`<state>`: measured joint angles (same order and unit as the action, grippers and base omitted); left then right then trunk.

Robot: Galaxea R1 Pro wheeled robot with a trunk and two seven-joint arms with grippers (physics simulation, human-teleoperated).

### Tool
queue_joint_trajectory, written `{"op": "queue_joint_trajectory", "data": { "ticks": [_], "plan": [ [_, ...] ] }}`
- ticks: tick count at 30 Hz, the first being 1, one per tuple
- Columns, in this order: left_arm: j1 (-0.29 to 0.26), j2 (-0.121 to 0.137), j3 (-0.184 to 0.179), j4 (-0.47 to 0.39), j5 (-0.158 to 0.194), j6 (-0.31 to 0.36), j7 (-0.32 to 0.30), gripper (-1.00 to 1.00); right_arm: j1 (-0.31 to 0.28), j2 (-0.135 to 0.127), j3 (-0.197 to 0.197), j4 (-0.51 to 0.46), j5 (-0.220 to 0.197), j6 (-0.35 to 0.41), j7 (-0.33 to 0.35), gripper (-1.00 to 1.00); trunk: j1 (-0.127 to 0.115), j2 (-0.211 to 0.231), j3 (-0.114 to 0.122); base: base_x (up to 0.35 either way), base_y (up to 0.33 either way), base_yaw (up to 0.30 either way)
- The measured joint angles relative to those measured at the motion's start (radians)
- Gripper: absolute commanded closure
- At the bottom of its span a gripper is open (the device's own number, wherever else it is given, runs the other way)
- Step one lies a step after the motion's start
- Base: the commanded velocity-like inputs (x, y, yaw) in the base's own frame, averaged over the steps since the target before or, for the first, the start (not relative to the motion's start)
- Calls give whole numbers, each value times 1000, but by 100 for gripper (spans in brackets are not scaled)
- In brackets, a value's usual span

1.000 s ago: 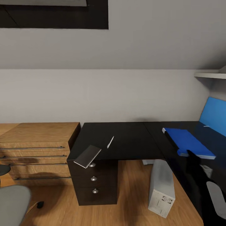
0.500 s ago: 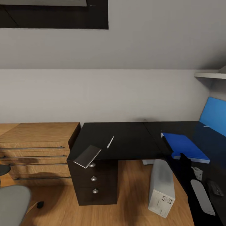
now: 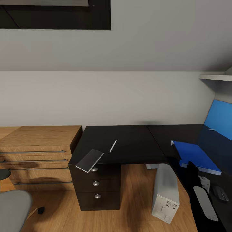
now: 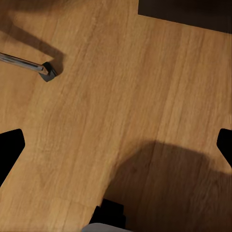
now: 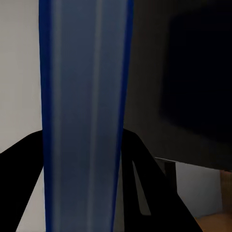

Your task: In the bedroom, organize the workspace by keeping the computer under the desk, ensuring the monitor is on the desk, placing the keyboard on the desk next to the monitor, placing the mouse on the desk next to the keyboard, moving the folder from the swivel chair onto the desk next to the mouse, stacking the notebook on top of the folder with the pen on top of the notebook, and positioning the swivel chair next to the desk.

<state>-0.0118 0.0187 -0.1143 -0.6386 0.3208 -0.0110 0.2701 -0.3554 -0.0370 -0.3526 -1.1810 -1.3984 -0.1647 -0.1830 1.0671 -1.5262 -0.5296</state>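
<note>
My right gripper (image 3: 190,166) is shut on the near edge of the blue folder (image 3: 196,154), which it holds over the right wing of the black desk (image 3: 129,143). In the right wrist view the folder's edge (image 5: 84,111) runs between the dark fingers (image 5: 140,159). A grey notebook (image 3: 89,160) overhangs the desk's front left corner, and a white pen (image 3: 113,146) lies beside it. The monitor's blue screen (image 3: 219,118) stands at the far right, with a dark mouse (image 3: 221,193) near it. The computer tower (image 3: 166,192) stands under the desk. My left gripper (image 4: 116,145) hangs open over the floor.
A wooden dresser (image 3: 38,151) adjoins the desk's drawer unit (image 3: 96,187) on the left. The grey swivel chair (image 3: 13,209) sits at the lower left, and one of its castors (image 4: 47,70) is in the left wrist view. A wall shelf (image 3: 216,77) hangs above the monitor.
The right gripper has carried the blue folder a little nearer to me along the desk's right wing, and its forearm has swung leftward. Notebook, pen and tower have stayed put.
</note>
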Motion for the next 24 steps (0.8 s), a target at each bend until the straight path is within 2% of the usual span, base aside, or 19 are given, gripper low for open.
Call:
{"op": "queue_joint_trajectory", "data": {
  "ticks": [5, 24],
  "plan": [
    [0, 1, 0, 0, 0, 0, 0, -100, 0, -1, 4, 1, 0, -2, 0, 100, 0, 0, 0, 52, -194, 0],
    [0, 1, 0, 0, 1, 0, 0, -100, -2, -4, 11, 11, 2, 0, -2, 100, 0, 0, 0, 47, -43, 0]
  ]
}}
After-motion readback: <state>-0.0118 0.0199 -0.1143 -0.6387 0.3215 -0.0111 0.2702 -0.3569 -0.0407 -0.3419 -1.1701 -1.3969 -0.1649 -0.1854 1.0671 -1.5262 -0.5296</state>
